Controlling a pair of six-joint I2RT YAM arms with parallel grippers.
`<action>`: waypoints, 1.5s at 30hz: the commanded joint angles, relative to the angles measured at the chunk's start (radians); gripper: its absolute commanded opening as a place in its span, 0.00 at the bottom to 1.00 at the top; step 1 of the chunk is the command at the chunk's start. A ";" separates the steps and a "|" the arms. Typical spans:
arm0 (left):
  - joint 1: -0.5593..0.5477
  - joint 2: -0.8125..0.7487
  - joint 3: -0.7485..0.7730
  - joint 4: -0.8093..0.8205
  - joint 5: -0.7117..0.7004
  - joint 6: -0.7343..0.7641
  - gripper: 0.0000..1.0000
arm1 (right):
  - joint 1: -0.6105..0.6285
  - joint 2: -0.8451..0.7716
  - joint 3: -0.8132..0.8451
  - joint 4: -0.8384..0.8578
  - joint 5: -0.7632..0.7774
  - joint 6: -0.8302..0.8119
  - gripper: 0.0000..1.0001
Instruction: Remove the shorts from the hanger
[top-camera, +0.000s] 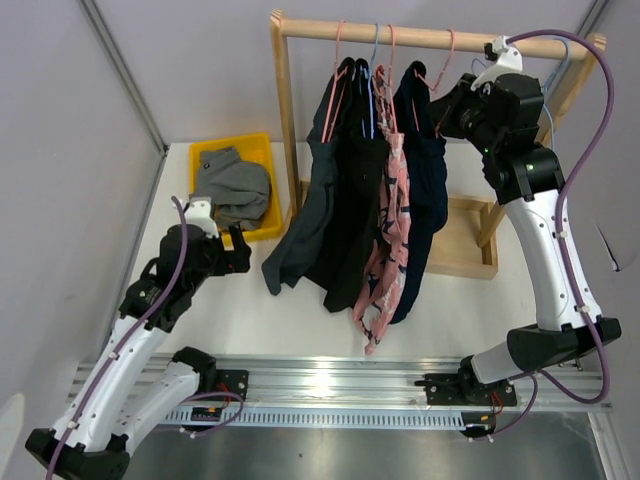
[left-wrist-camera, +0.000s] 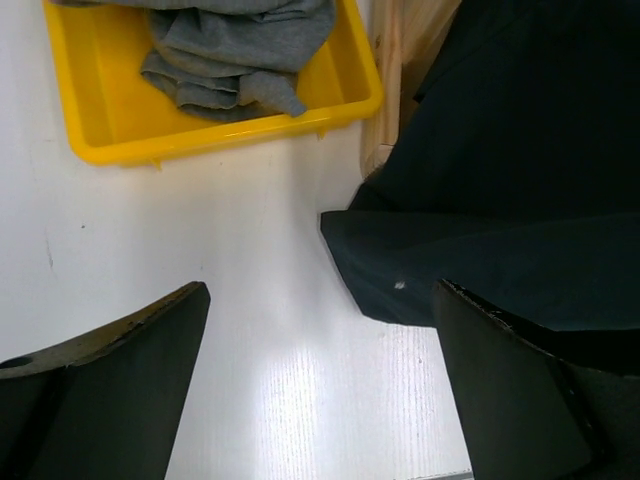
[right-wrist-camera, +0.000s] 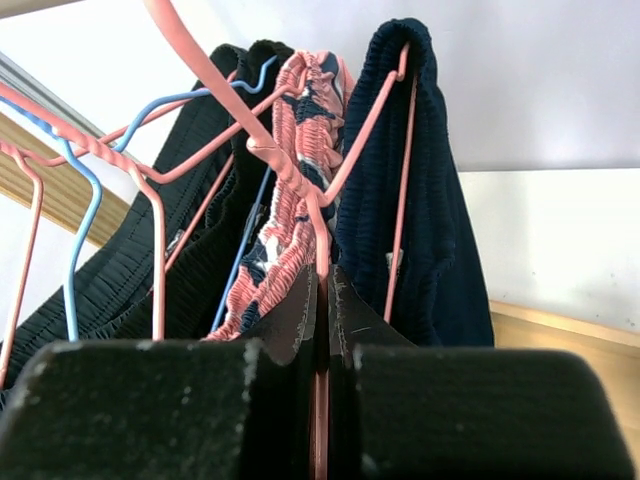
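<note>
Several shorts hang on wire hangers from the wooden rail: dark charcoal, black, pink patterned and navy. My right gripper is up beside the navy pair. In the right wrist view it is shut on the pink hanger wire that carries the navy shorts, next to the pink patterned pair. My left gripper hovers low over the table, open and empty, just short of the charcoal hem.
A yellow bin at the back left holds the grey shorts; in the left wrist view the bin lies ahead. The rack's wooden base and left upright stand behind the hanging clothes.
</note>
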 joint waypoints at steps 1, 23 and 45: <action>-0.077 -0.003 0.057 0.045 0.019 0.030 0.99 | 0.005 -0.071 0.012 0.020 0.012 -0.017 0.00; -1.097 0.853 1.096 0.155 -0.153 0.153 0.99 | 0.041 -0.335 0.029 -0.150 0.243 0.082 0.00; -1.134 1.112 1.214 0.250 -0.259 0.176 0.60 | 0.041 -0.401 0.054 -0.271 0.205 0.138 0.00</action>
